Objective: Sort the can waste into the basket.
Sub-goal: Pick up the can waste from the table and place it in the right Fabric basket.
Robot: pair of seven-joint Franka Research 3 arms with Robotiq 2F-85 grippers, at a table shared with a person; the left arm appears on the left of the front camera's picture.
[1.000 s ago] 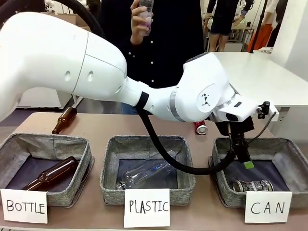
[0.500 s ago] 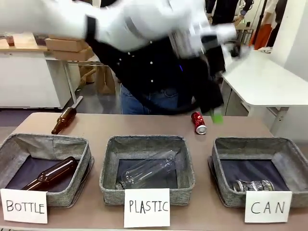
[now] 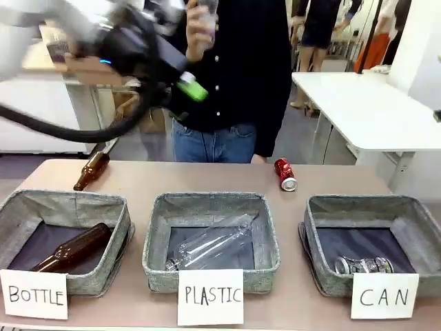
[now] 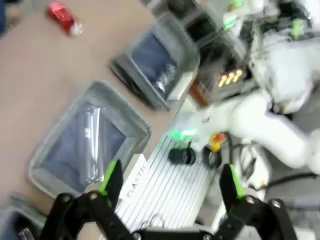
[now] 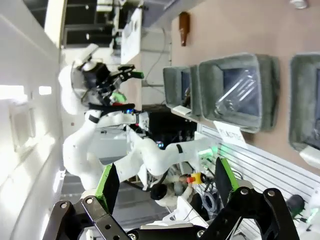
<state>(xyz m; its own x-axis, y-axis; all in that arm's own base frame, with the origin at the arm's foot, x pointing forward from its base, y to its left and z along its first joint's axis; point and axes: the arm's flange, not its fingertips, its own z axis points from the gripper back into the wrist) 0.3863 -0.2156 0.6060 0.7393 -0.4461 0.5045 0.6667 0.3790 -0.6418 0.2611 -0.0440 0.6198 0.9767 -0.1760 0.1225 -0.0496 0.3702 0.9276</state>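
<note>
Although the front camera smears your left arm into a blur at the upper left, you can pick out the left gripper [image 3: 187,88] up there, high above the table and in front of the person's dark shirt. Beside it, the person's hand [image 3: 196,31] holds what looks like a clear bottle, its top cut off by the frame.

On the brown tabletop [image 3: 138,181], a loose brown glass bottle [image 3: 91,171] lies behind the grey felt basket carded "BOTTLE" [image 3: 17,207], which holds a second brown glass bottle [image 3: 72,249]. The middle grey felt basket carded "PLASTIC" [image 3: 155,241] holds a clear plastic bottle [image 3: 210,243].

Your small red dented metal drink can [image 3: 285,174] lies on its side on the table, behind the gap between the middle and right baskets and apart from both. The dark metal can with silver ends [image 3: 363,265] lies inside the grey felt basket carded "CAN" [image 3: 313,234], against its front wall. Its lower edge is hidden by the white card [image 3: 384,296].

In the blurred left wrist view, the left gripper's fingers [image 4: 110,177] stand wide apart with nothing between them. The right gripper [image 5: 165,185] also gapes wide and empty, off to the side of the table and touching nothing.
</note>
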